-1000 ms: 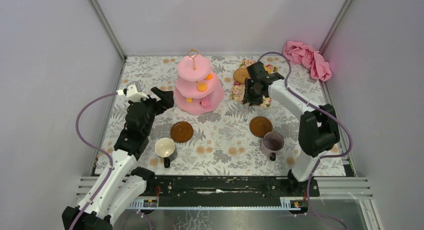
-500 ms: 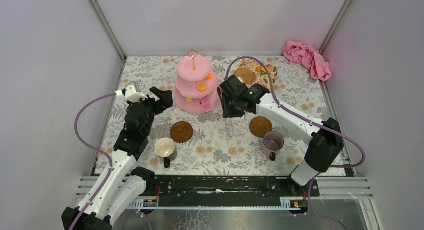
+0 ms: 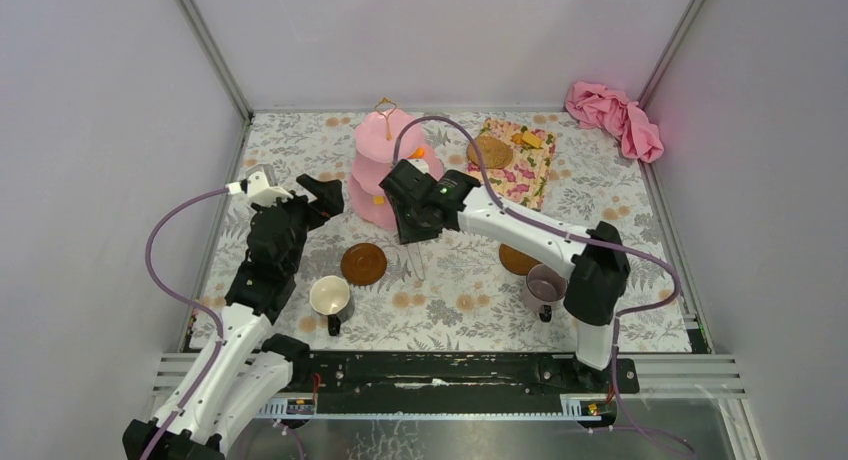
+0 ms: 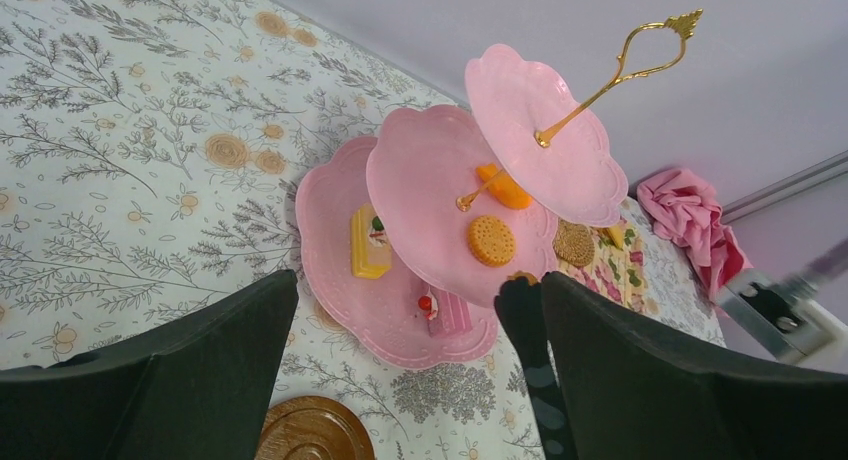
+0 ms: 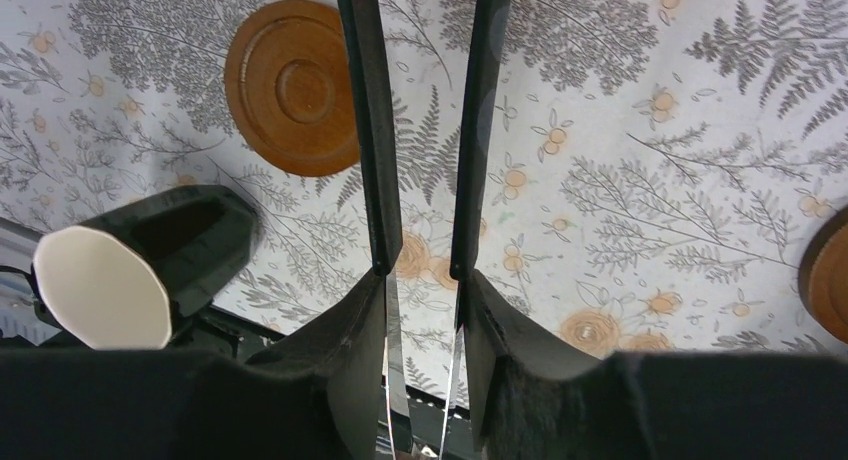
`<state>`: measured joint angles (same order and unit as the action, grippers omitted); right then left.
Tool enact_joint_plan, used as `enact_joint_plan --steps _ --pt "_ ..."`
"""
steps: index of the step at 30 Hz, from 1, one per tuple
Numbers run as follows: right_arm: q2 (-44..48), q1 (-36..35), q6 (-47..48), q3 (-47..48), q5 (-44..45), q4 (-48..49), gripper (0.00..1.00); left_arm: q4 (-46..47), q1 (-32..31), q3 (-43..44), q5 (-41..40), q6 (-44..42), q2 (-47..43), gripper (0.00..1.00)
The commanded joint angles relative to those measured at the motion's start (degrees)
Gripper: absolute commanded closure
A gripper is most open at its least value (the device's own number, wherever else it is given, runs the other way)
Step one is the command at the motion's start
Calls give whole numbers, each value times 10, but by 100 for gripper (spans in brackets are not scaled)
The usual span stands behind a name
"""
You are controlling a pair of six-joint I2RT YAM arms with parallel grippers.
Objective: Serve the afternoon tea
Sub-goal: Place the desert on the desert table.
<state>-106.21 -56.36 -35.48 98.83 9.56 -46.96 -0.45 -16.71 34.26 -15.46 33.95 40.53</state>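
1. Right gripper [image 5: 425, 275]: jaws narrow, clamped on the tongs [image 5: 368, 130], one black arm against each finger. The two arms run out side by side with a gap between them. The gripper hangs over mid-table, just in front of the stand [image 4: 430, 180], and the arm hides part of its lower tiers. The tongs point down at the table [image 3: 460, 300], to the right of the left saucer [image 3: 363, 264].
2. Left gripper [image 3: 295, 188]: jaws wide, gripping nothing. It is held above the table's left side, facing the stand and apart from it.
3. Stand: pink, three tiers, gold loop handle, upright toward the far edge, left of centre.
4. On the stand: a round biscuit [image 4: 491, 240] and an orange piece [image 4: 503, 188] on the middle tier; a yellow slice [image 4: 367, 242] and a pink slice [image 4: 445, 312] on the bottom tier.
5. Mat [image 3: 520, 175]: flowered, by the far edge, right of the stand. It bears a brown biscuit [image 3: 490, 152] and small yellow ones [image 3: 530, 138].
6. Left saucer: brown, round, in front of the stand. The white mug [image 3: 329, 298] stands near it toward the near edge, apart from it.
7. Right saucer [image 3: 515, 260]: brown, partly under the right arm. The purple mug [image 3: 545, 283] is just beside it on the near side; contact cannot be told.
8. Cloth [image 3: 615, 115]: pink, crumpled, at the far right corner.
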Motion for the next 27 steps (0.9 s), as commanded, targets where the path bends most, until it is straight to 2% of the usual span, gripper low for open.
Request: enact_joint_plan --steps 1,16,27 --pt "-36 -6 -6 76 8 -17 82 20 4 -2 -9 -11 -10 0" --pt "-178 -4 13 276 -9 -75 81 21 4 -2 -7 -8 -14 0" --pt "-226 29 14 331 -45 -85 81 22 5 -1 -4 -6 -13 0"
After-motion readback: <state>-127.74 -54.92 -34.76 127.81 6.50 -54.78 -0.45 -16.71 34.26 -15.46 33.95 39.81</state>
